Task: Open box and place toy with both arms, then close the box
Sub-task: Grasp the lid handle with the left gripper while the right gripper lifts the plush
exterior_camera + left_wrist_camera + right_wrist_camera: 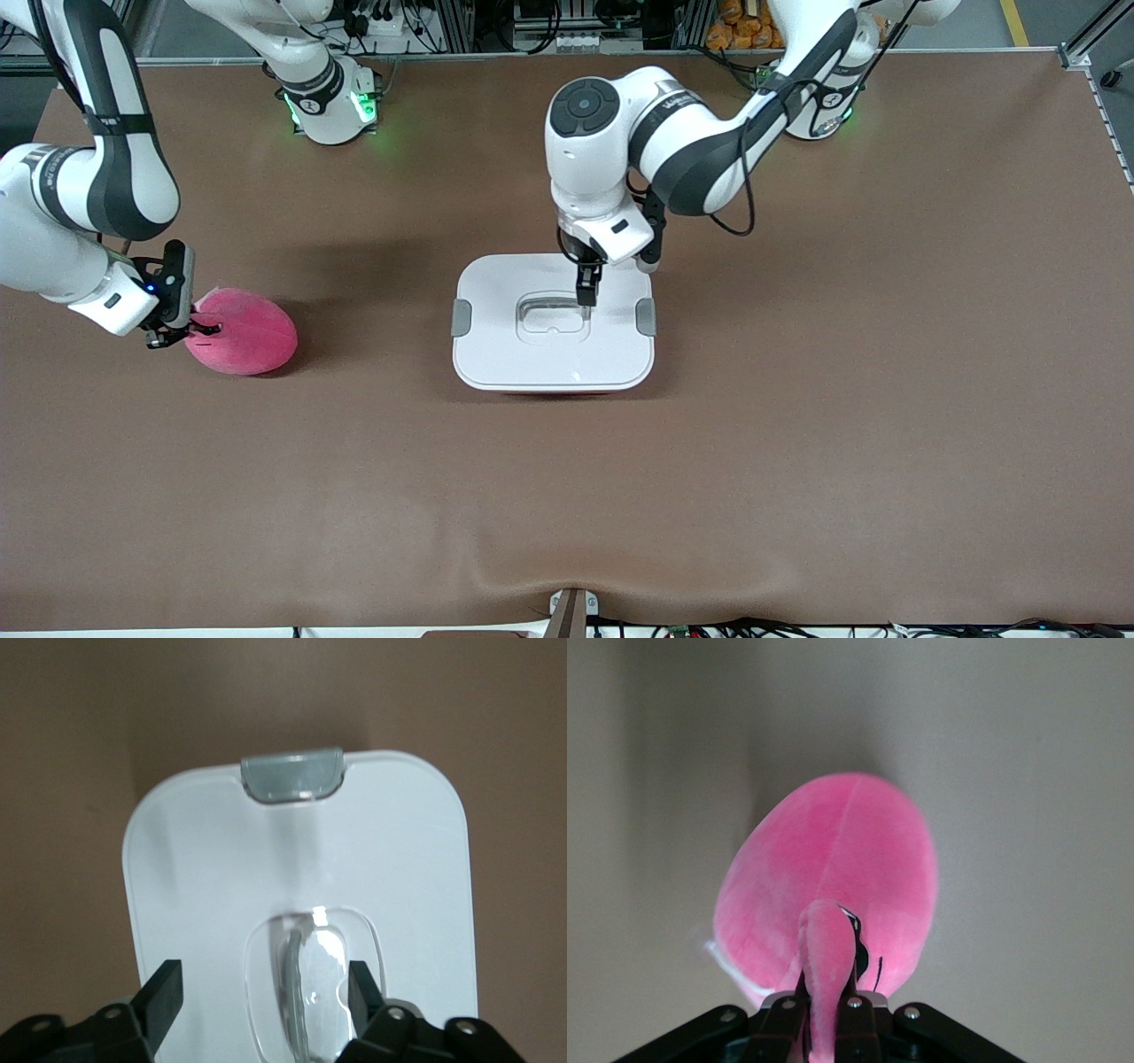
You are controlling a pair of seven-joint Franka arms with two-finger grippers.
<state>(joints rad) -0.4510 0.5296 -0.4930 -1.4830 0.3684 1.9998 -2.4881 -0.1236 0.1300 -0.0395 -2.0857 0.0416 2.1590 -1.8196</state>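
Left wrist view: left gripper [264,992], fingers [162,992] spread, one on each side of the clear handle [310,979] that sits in the recessed well at the centre of the lid [204,868]; neither pad touches the handle. A grey clip [292,775] shows at the lid edge ahead of the fingers.

Front view, same item: left gripper [587,297] low over the middle of the box [554,323], its arm coming from the base at the left arm's end of the table. The box stands closed, lid on, a grey clip on each short end [462,317] [646,316]. Its long axis runs from one arm's end of the table toward the other, and the handle lies along that same line (a sliver of the pink tub shows under the lid edge nearest the front camera).

Right wrist view: right gripper [826,1010] clamped on a small pink flap, apparently an ear, of the toy [833,868]; the toy's body swells away from the fingertips, a seam running down its length.

Front view, same item: right gripper [177,328] at the toy [244,332], which rests on the brown table [797,443] well apart from the box, toward the right arm's end. The toy's oval lies roughly along the box's long axis, slightly tilted, pinched end pointing away from the box. Its face cannot be seen.
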